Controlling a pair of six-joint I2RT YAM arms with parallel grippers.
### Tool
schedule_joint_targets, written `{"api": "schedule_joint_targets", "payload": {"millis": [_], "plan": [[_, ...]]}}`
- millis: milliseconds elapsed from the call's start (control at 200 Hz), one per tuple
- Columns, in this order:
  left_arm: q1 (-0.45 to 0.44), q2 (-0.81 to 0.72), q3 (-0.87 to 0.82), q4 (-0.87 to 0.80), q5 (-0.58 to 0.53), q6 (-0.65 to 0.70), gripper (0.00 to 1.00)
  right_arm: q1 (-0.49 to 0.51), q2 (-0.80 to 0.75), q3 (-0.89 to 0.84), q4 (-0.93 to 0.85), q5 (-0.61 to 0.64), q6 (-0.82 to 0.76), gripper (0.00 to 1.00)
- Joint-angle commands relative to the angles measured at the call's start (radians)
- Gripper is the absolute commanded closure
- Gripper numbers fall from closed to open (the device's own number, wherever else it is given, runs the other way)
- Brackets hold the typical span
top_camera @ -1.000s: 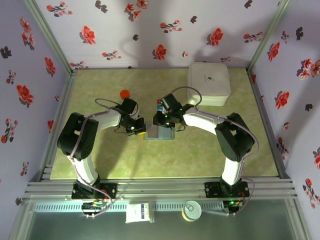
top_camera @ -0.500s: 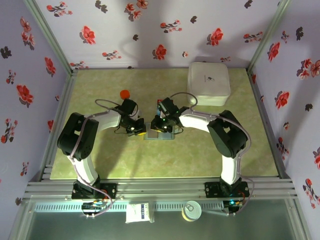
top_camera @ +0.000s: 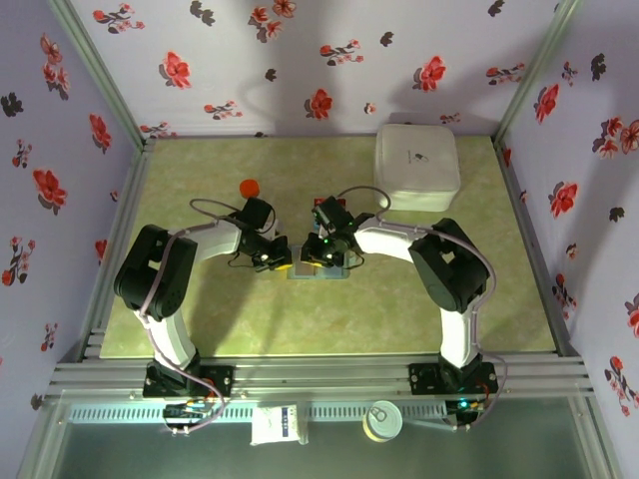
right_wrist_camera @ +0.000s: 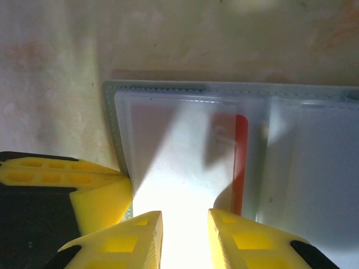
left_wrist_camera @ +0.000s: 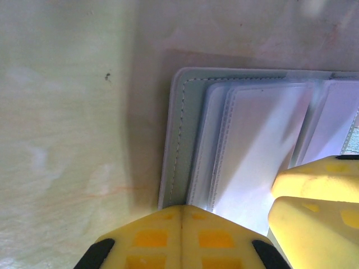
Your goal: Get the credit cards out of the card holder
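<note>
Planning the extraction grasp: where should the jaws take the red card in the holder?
Take the red card by its bare strip beside the card holder's centre fold, coming from the fold side: the rest looks covered by the frosted sleeve. It lies flat, so pinch across its thin faces.

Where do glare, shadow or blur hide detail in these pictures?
Right wrist: white glare on the clear sleeve of the card holder, between the right fingers, washes out detail; the red card is readable at one edge. Left wrist: a shadow darkens the table beside the holder; the left fingers are sharp. Top external: even light, sharp, soft arm shadows on the back wall.
</note>
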Motion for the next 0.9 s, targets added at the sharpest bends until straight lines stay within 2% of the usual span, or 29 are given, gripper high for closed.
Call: {"api": "schedule_joint_targets", "payload": {"millis": [0, 420, 750, 895], "plan": [[0.003, 0.006, -0.006, -0.023, 0.004, 0.010, 1.00, 0.008, 0.014, 0.029, -0.069, 0.043, -0.035, 0.73], [0.003, 0.012, 0.008, -0.034, 0.000, 0.016, 1.00, 0.003, -0.017, 0.012, -0.120, 0.094, -0.068, 0.73], [0.005, -0.072, 0.029, -0.029, -0.010, -0.018, 1.00, -0.011, -0.034, -0.042, -0.042, 0.041, -0.066, 0.76], [0.004, -0.085, 0.054, -0.022, 0.027, -0.049, 1.00, -0.021, -0.042, -0.065, -0.024, 0.027, -0.065, 0.76]]}}
